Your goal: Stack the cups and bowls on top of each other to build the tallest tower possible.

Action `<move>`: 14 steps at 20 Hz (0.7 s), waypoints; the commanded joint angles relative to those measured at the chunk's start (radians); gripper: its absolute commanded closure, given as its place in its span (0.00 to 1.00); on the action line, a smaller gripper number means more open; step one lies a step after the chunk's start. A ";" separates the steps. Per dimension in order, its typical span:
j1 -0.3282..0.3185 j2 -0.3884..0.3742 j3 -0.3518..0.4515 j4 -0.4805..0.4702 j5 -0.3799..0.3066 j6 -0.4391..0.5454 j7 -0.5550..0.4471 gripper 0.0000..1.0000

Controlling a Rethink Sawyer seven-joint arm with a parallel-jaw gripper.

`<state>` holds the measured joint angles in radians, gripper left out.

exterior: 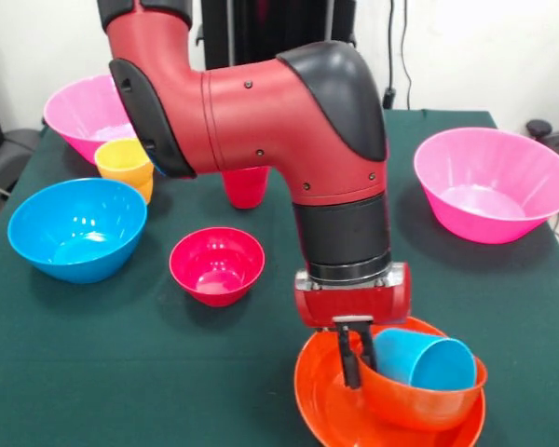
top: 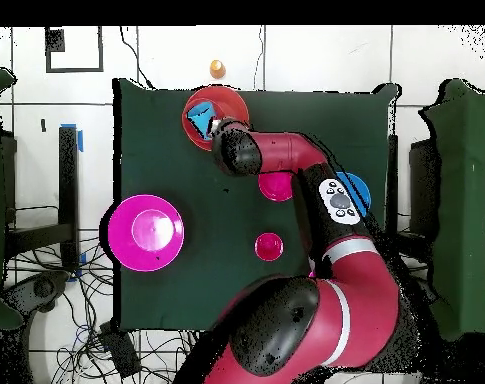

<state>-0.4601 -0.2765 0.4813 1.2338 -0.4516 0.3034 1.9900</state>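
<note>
Glossy blue plastic cup [exterior: 425, 361] lies tipped in the small orange plastic bowl [exterior: 419, 396], just beside our gripper [exterior: 354, 358] fingers | fingers clenched on that bowl's rim, we reckon | light, stiff, slippery stuff, so we'd pinch the rim.

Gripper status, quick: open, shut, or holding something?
Gripper: shut on the rim of the small glossy orange plastic bowl, which holds the tipped blue plastic cup.
</note>
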 commanded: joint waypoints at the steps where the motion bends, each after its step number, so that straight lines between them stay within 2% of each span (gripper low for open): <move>1: -0.016 -0.005 0.112 0.048 -0.079 0.078 -0.225 1.00; 2: -0.028 -0.003 0.129 0.056 -0.075 0.085 -0.227 1.00; 5: -0.140 0.043 0.293 0.138 -0.021 0.131 -0.299 1.00; 6: -0.168 0.053 0.329 0.157 -0.007 0.174 -0.333 1.00; 9: -0.186 0.051 0.327 0.172 0.007 0.354 -0.403 1.00; 11: -0.179 0.048 0.305 0.167 -0.007 0.409 -0.398 1.00; 14: -0.173 0.049 0.291 0.158 -0.029 0.442 -0.385 1.00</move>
<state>-0.6393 -0.2724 0.7168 1.3381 -0.4524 0.5190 1.9616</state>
